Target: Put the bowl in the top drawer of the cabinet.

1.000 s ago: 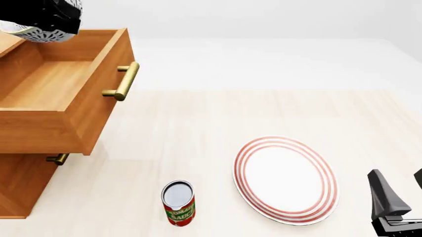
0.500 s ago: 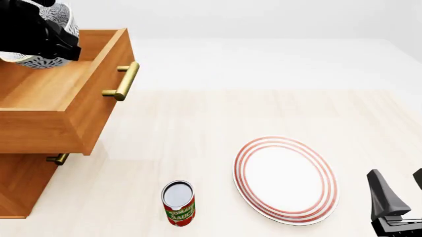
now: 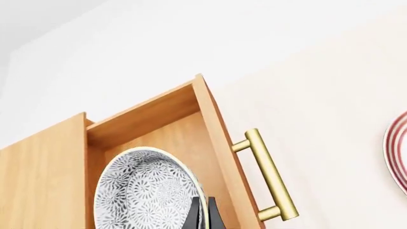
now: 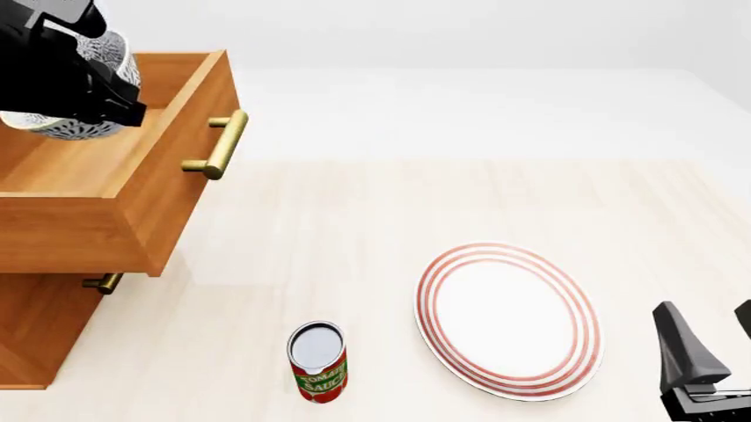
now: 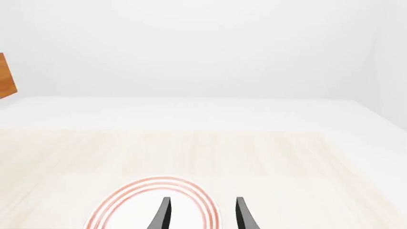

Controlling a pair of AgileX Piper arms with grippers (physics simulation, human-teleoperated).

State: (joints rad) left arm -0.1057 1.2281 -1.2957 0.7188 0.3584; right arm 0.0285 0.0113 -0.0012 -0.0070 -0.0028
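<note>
**Patterned bowl held over open top drawer**

The left gripper (image 3: 202,213) was clamped on the rim of the bowl (image 3: 147,190), its two dark fingers (image 3: 193,214) pinching the near edge of the blue-grey speckled dish, as the left wrist view showed. Seen from the front, the bowl (image 4: 73,123) hung inside the mouth of the top drawer (image 4: 112,176), largely in plain view; whether it touched the drawer floor could not be told. The drawer stood pulled well out of the cabinet (image 4: 35,330), its brass bar handle (image 4: 217,143) facing the middle of the table (image 4: 388,202). Below it, only a small part of the lower drawer's handle (image 4: 104,283) showed.

The right gripper (image 5: 199,212) sat low at the near right corner of the table with its fingers (image 5: 163,213) spread apart and nothing between them, pointing over the near edge of the plate (image 5: 133,200). That red-ringed white plate (image 4: 508,318) lay flat on the table, well apart from the cabinet. The tomato sauce can (image 4: 318,361) stood upright just beside the plate's left side, near the front edge of the table.
</note>
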